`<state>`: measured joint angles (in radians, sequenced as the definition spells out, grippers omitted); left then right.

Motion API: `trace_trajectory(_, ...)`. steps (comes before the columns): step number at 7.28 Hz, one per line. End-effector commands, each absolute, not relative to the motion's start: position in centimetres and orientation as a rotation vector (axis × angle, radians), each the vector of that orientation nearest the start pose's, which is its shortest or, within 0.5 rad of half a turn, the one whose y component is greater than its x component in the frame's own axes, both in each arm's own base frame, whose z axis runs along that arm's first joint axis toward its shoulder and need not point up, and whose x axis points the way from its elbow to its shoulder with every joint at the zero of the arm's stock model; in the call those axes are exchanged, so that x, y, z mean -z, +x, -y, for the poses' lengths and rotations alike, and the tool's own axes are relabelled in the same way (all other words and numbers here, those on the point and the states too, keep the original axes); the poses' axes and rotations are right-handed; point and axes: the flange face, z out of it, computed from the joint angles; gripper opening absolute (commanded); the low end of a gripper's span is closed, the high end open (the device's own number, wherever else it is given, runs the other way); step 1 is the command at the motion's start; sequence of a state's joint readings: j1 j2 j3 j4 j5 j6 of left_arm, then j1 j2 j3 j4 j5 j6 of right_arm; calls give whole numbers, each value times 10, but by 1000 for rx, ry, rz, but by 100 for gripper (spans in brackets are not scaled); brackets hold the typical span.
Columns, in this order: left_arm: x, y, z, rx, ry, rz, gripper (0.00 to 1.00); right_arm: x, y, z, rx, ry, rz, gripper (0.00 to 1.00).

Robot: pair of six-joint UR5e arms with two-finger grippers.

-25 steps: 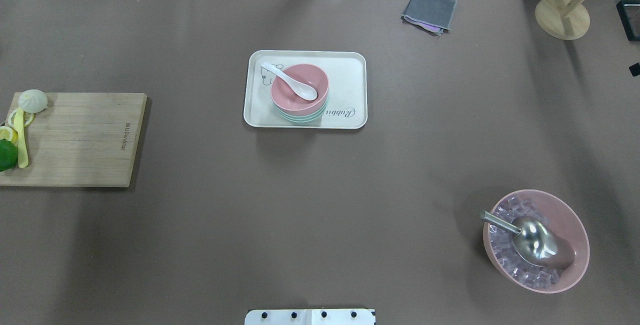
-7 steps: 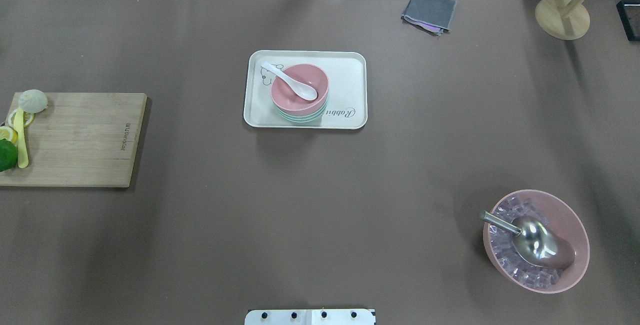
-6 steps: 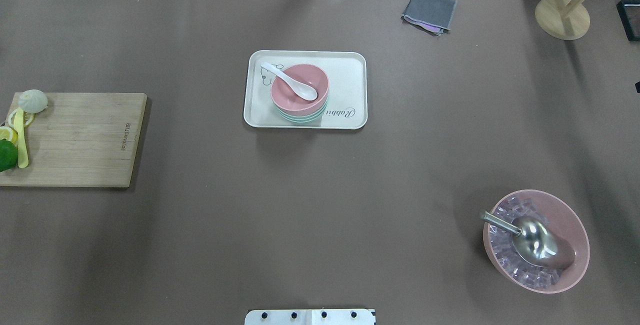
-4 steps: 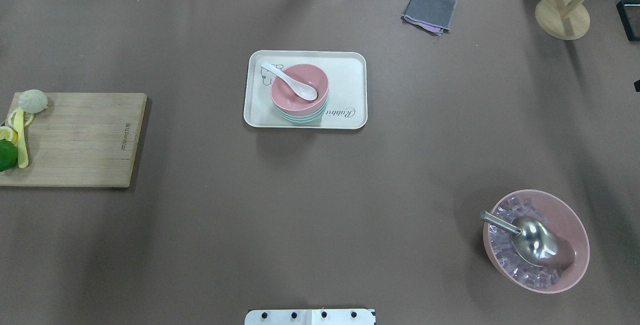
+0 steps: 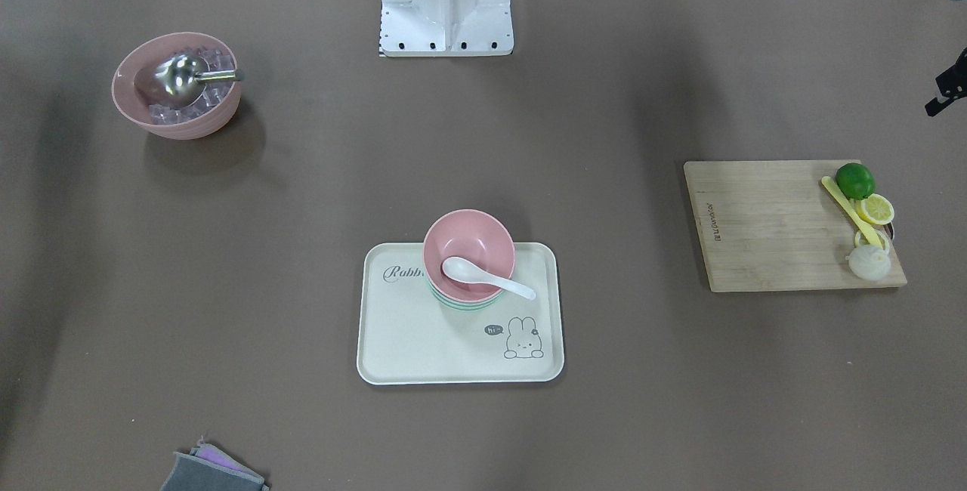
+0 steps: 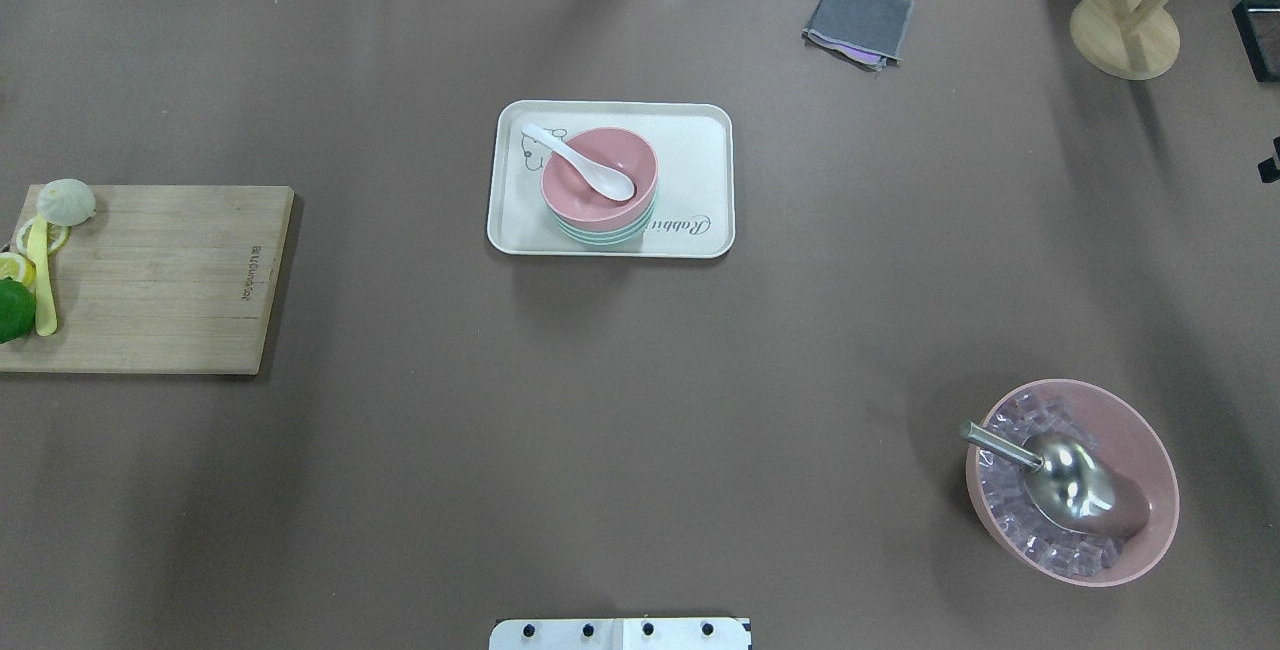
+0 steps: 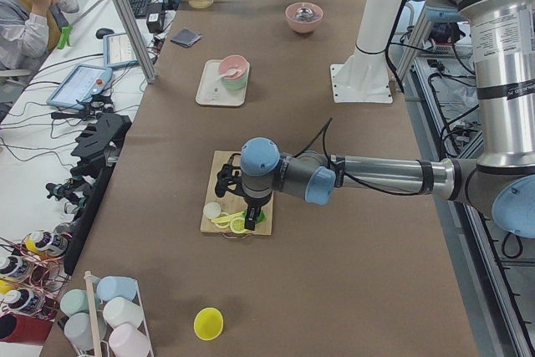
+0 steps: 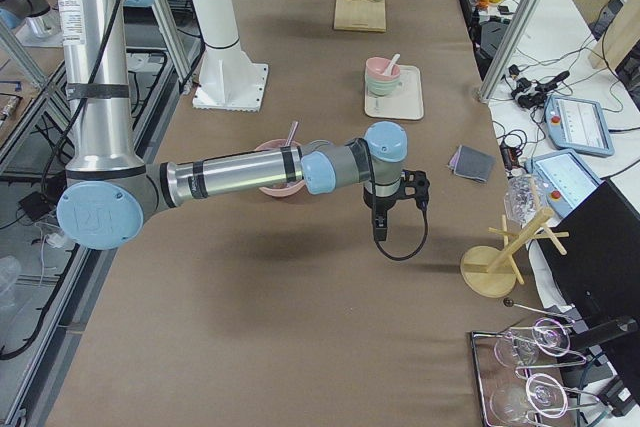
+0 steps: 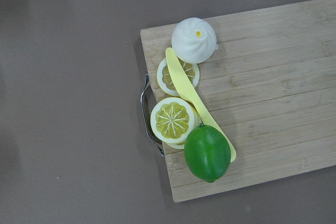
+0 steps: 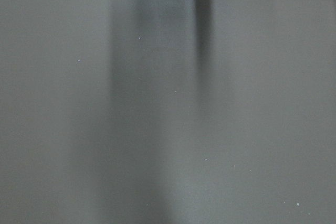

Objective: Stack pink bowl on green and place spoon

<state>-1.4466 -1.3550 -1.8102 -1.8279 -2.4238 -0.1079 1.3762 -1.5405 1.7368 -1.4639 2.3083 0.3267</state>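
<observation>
Pink bowl sits nested in the green bowl on the cream tray at mid-table; white spoon lies in the pink bowl, scoop inside, handle over the rim toward the tray's rabbit-print corner. Left gripper hangs above the cutting board; right gripper hangs over bare table near the wooden stand; both are well apart from the tray; whether either is clenched or released cannot be told.

A small round pink plastic bowl sits upright, nested in a pale green bowl, on a cream rectangular tray near its lettered long edge. A white soup spoon lies with its scoop inside the pink bowl and its handle over the rim, above the tray's rabbit drawing.
</observation>
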Motion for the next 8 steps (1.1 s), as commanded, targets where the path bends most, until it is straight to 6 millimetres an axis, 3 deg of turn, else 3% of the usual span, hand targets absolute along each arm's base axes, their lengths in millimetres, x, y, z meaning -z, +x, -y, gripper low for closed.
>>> trace_trajectory(1,-601,-5,420,-127,165,-875,98,-546,-38,517,-4,98,786,100)
trace_trajectory(3,-599,-5,422,-129,169,-876,98,-540,-47,517,9,100,788,100)
trace_trajectory(5,-597,-5,423,-132,183,-877,98,-527,-76,516,65,106,788,100)
trace_trajectory(6,-597,-5,424,-134,185,-879,98,-510,-101,517,35,81,804,100)
trace_trajectory(7,-595,-5,424,-138,195,-880,98,-475,-138,521,-22,72,812,100)
trace_trajectory(8,-596,-5,425,-141,201,-879,98,-467,-153,519,-44,62,806,100)
